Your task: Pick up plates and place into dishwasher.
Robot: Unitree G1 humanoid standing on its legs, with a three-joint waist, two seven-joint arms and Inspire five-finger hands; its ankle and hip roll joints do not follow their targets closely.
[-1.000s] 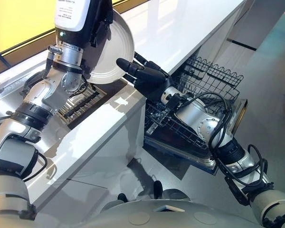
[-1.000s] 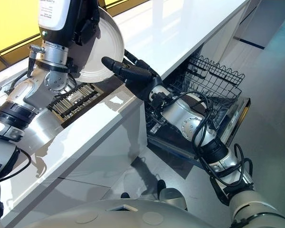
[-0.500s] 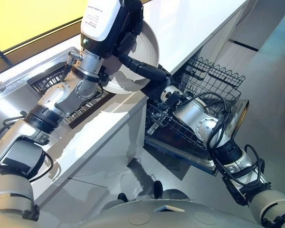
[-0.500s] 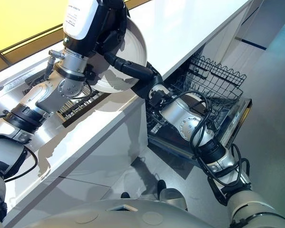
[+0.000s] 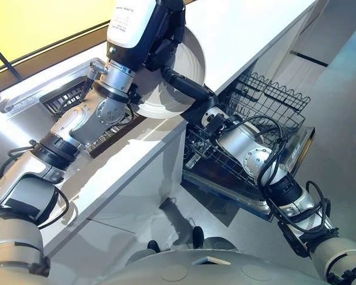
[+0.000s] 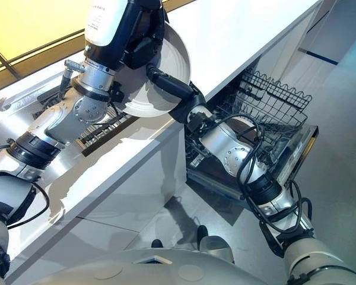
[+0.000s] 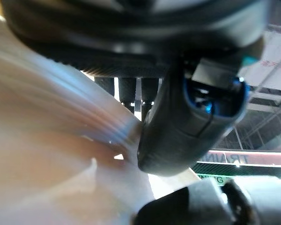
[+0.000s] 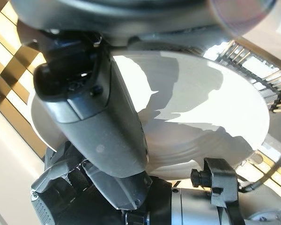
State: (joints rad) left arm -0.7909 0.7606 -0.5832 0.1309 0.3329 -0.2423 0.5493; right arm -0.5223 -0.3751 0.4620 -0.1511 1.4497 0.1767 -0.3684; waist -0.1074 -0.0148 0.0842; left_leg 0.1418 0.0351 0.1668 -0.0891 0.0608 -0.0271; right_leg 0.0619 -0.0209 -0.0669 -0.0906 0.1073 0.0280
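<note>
A long white countertop (image 5: 243, 29) ran across the scene above a grey floor (image 5: 338, 89); under its edge the dishwasher (image 6: 210, 178) stood open, its door (image 5: 301, 148) lowered and its wire lower rack (image 5: 270, 98) pulled out over the door; a plate stood in that rack, partly behind the right arm. A steel sink (image 5: 15, 127) was set into the counter on the robot's left, with a dark drainer rack (image 5: 65, 98) lying in it.

The white plate (image 5: 193, 59) was held up in the air, tilted on edge, over the counter's front edge between the sink and the dishwasher, clear of the counter surface; its hollow face was turned towards the camera.

The left hand (image 5: 163, 32) held the plate from above by its upper rim; in the left wrist view its thumb pressed against the plate's surface (image 7: 61, 159), with its fingers (image 7: 129, 91) in a row on the other side, so the rim was pinched between them.

The right hand (image 5: 193, 95) reached up from the dishwasher side to the plate's lower right rim; its thumb (image 8: 103, 131) lay across the plate's face (image 8: 210, 103); whether this hand actually gripped the plate could not be told.
</note>
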